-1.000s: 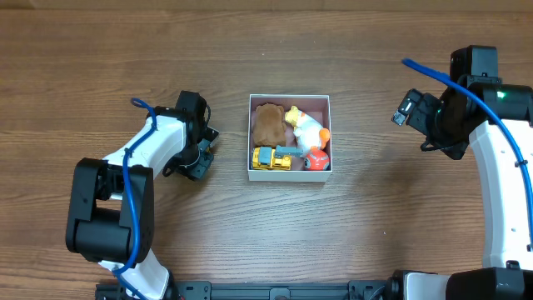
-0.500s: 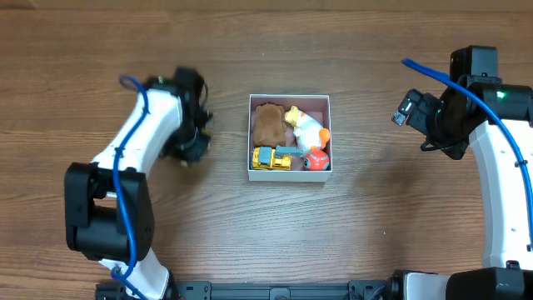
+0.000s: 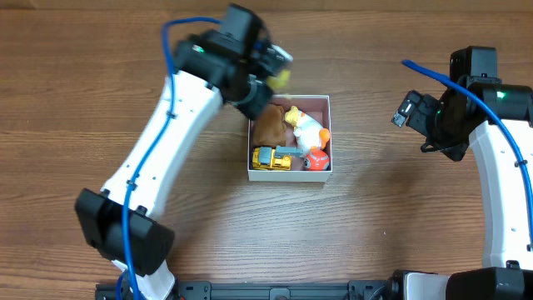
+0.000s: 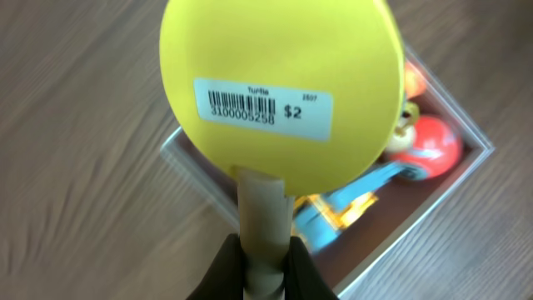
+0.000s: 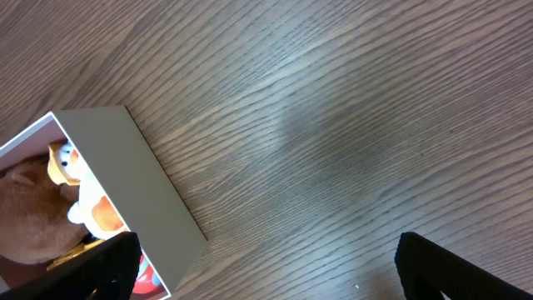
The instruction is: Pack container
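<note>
The container [image 3: 288, 176] is a white-walled square box with a pink floor at the table's middle. It holds a brown plush [image 3: 268, 125], a white and orange duck [image 3: 306, 127], a yellow and blue truck [image 3: 273, 158] and a red toy [image 3: 316, 158]. My left gripper [image 3: 268, 73] is shut on the grey-green stem of a yellow turtle toy [image 4: 283, 75] with a barcode label. It holds the toy above the container's far-left corner [image 4: 193, 173]. My right gripper [image 5: 266, 267] is open and empty, to the right of the container [image 5: 133, 175].
Bare wooden table surrounds the container. The left arm stretches diagonally from the front left to the box. The right arm [image 3: 500, 167] stands at the right edge, with a blue cable looping above it.
My left arm has swung from the table's left side up and to the right, over the container's far-left corner, carrying the yellow turtle toy. The right arm has not moved.
</note>
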Robot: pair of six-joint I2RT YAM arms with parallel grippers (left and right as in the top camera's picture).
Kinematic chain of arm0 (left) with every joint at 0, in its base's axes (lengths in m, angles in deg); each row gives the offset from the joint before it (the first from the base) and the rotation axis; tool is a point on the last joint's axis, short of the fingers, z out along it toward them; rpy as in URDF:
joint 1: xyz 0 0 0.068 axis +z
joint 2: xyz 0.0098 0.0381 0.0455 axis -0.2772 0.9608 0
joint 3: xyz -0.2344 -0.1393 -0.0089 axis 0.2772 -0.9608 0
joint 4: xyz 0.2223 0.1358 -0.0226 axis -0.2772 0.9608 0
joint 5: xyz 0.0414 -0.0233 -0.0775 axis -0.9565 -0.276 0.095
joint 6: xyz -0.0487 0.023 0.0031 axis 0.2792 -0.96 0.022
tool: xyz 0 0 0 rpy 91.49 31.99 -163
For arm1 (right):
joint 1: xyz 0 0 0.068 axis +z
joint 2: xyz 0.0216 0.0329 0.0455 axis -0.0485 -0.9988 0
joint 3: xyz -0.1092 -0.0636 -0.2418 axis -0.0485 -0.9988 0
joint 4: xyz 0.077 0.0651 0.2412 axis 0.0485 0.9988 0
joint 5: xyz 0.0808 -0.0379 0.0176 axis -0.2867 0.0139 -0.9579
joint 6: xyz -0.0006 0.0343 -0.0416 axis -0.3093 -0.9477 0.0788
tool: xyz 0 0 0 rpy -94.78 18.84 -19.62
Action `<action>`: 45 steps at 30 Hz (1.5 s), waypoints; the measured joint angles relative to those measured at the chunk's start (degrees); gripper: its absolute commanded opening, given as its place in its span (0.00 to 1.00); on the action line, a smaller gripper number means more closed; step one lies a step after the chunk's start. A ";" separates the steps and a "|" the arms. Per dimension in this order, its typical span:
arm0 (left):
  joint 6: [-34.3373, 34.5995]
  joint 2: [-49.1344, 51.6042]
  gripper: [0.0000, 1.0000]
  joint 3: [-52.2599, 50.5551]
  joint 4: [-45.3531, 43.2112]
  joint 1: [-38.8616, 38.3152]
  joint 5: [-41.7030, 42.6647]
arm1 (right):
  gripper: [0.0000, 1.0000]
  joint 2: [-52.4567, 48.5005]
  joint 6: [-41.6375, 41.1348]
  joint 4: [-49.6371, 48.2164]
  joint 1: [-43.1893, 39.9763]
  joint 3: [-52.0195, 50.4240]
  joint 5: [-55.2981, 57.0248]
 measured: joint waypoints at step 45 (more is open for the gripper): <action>25.33 -18.62 1.00 21.90 27.45 -0.50 -26.05 | 1.00 39.04 13.97 2.99 0.00 5.40 -13.00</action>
